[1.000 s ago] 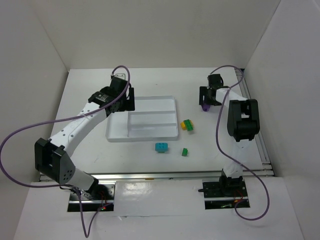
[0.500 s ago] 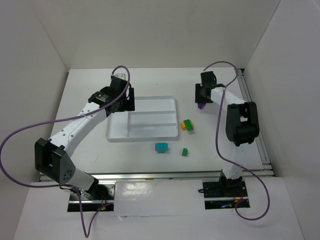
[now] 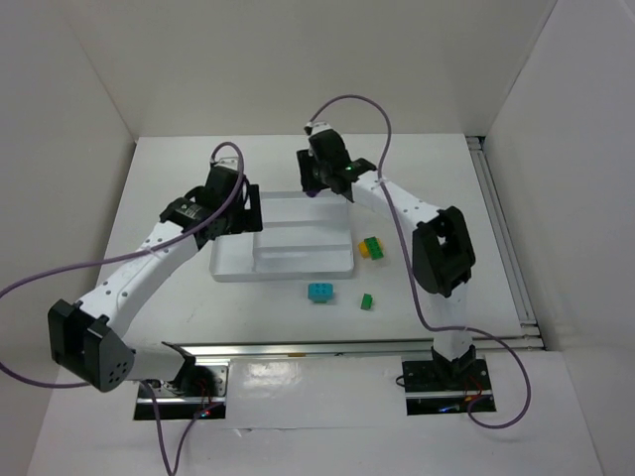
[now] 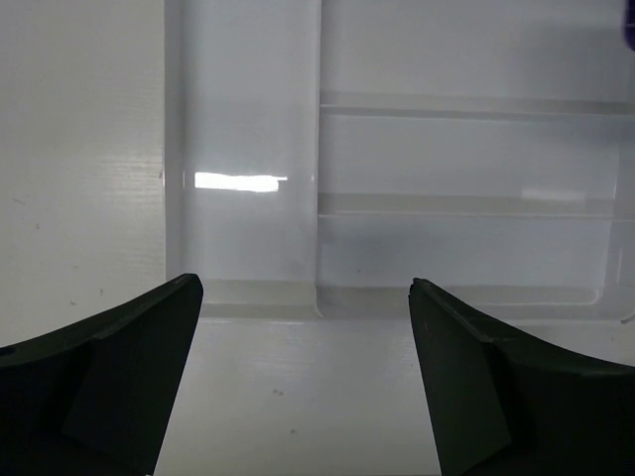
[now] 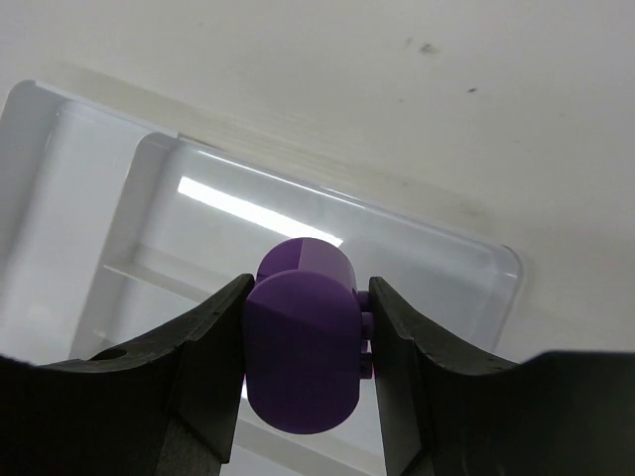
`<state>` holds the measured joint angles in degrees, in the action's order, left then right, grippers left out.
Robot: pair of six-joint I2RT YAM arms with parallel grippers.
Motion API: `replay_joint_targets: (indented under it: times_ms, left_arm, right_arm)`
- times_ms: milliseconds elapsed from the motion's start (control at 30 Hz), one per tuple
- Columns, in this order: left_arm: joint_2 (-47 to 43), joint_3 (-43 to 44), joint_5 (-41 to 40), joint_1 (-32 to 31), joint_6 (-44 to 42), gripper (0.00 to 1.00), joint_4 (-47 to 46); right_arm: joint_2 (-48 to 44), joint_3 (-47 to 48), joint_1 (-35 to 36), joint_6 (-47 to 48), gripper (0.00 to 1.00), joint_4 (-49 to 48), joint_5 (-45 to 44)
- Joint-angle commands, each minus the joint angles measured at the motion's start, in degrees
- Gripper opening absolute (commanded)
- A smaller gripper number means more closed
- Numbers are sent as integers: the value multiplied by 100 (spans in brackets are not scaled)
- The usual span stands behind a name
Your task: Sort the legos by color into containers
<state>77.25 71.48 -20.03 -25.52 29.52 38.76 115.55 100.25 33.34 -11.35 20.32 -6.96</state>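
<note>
From above, you can hardly see what the right gripper (image 3: 314, 182) holds over the far edge of the tray (image 3: 283, 277), because the arm and its own dark body cover it. The right wrist view shows it well: the two fingers (image 5: 213, 342) are squeezed on a purple brick (image 5: 303, 372) with a round shape. The bottom of that brick is clear of the picture's edge. The brick hangs over the tray (image 5: 94, 198), close to a far corner, but it does not touch the tray.

The left gripper (image 3: 252, 206) sits at the left end of the tray. From above its fingers are too dark to make out. The left wrist view shows the left gripper (image 4: 303, 297) spread wide with nothing in it, just short of the tray's rim (image 4: 258, 297). That view also shows the walls inside the tray: one long part and three shorter parts, all bare as far as you can see. Its fingers hide the low corners of the picture.

Only the view from above shows the other bricks. The green brick (image 3: 374, 244) and the yellow-orange brick (image 3: 364, 250) touch each other just beside the tray's right edge. The cyan brick (image 3: 319, 292) lies near the tray's front edge. A small green brick (image 3: 366, 300) lies off the tray's front right corner
</note>
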Motion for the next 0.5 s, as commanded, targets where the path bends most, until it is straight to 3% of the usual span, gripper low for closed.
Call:
replay_joint_targets:
  times_ms: [0, 267, 467]
  left_arm:
    - [-447, -222, 245, -41, 256, 98, -106]
    - [-738, -337, 254, -41, 327, 100, -106]
    - [-738, -337, 184, -41, 274, 100, -106]
  right_arm:
    - [424, 600, 321, -200, 52, 68, -253]
    - [1304, 1585, 761, -332, 57, 350, -613]
    - [1488, 1638, 814, -447, 77, 350, -718]
